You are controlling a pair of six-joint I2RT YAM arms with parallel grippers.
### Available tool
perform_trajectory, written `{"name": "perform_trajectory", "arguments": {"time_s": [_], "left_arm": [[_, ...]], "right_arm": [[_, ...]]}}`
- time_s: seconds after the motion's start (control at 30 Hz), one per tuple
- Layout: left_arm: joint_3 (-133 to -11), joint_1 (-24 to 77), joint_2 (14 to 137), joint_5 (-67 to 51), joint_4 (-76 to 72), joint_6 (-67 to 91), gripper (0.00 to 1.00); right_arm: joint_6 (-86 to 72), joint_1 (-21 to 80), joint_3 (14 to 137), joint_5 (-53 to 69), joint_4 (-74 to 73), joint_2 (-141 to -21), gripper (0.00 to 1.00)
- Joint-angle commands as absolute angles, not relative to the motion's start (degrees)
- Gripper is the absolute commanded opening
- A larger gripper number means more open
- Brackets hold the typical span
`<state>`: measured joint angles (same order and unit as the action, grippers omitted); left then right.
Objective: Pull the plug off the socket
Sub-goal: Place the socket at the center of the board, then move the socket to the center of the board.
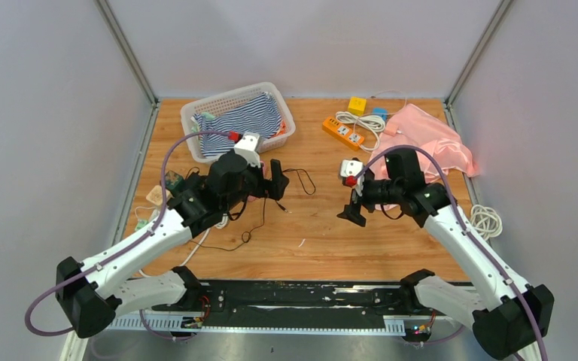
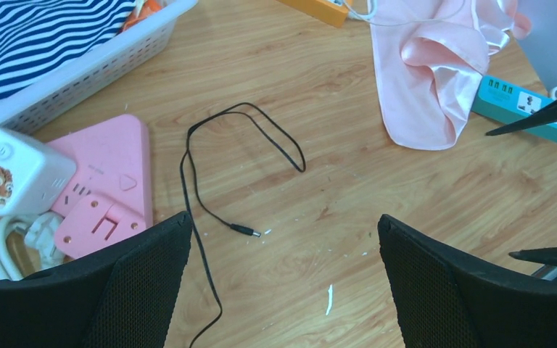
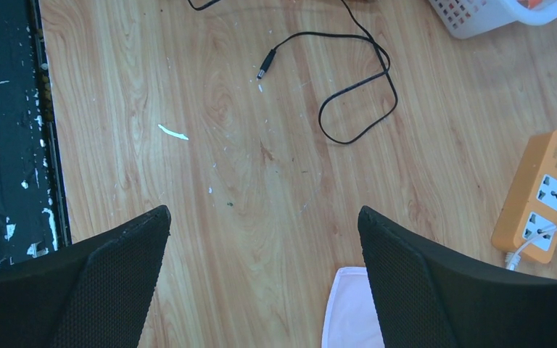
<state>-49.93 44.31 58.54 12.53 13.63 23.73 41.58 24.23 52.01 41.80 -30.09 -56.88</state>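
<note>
- Both my grippers are standing wide open and holding nothing: my left gripper (image 2: pixel 283 221) is hovering over the thin black cable, and my right gripper (image 3: pixel 262 212) is hovering over bare wood. Their fingers (image 3: pixel 101 275) are showing black, mesh-textured pads.
- The orange power strip (image 1: pixel 342 132), a hard plastic bar, is lying flat at the far middle of the wooden table (image 1: pixel 308 241). Its sockets are empty, and a looped white cord (image 1: pixel 363 120) is lying just beside it.
- A soft, rumpled pink cloth (image 1: pixel 430 141) is spreading to the right of the strip and touching the cord.
- A white lattice basket (image 1: pixel 226 96) is holding a blue-striped fabric (image 1: pixel 242 122) at the far left.
- A thin black cable (image 2: pixel 243 145) is curling over the table's middle, its barrel tip lying loose.
- Open wood is stretching between my two grippers, while grey walls are closing in the left, right and far sides.
- My left wrist view is showing a pink socket block (image 2: pixel 109 181), a white cube (image 2: pixel 14 170) with a tiger sticker and a teal strip (image 2: pixel 526 105), all partly hidden from the top camera.
- My right wrist view is showing the orange strip's faces up close, and the scuffed black rail (image 3: pixel 7 145) along the near edge.
</note>
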Motion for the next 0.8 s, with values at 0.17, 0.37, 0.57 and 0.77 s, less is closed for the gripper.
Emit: {"name": "perform_trajectory", "arguments": {"time_s": [0.17, 0.37, 0.57, 0.77], "left_arm": [[-46.28, 43.95, 55.9, 9.1, 10.51, 22.44, 1.0], [-42.07, 43.95, 49.15, 12.92, 13.97, 25.48, 1.0], [-34.3, 43.95, 36.45, 9.32, 12.98, 21.8, 1.0], [-27.09, 43.95, 31.07, 9.87, 5.06, 20.69, 1.0]], "right_arm": [[43.22, 22.25, 49.71, 40.36, -31.59, -57.36, 1.0], [44.61, 13.84, 46.94, 45.99, -32.17, -54.82, 1.0], [44.96, 7.06, 46.18, 50.82, -32.75, -55.38, 1.0], [46.36, 6.51, 45.63, 51.55, -33.25, -56.37, 1.0]]}}
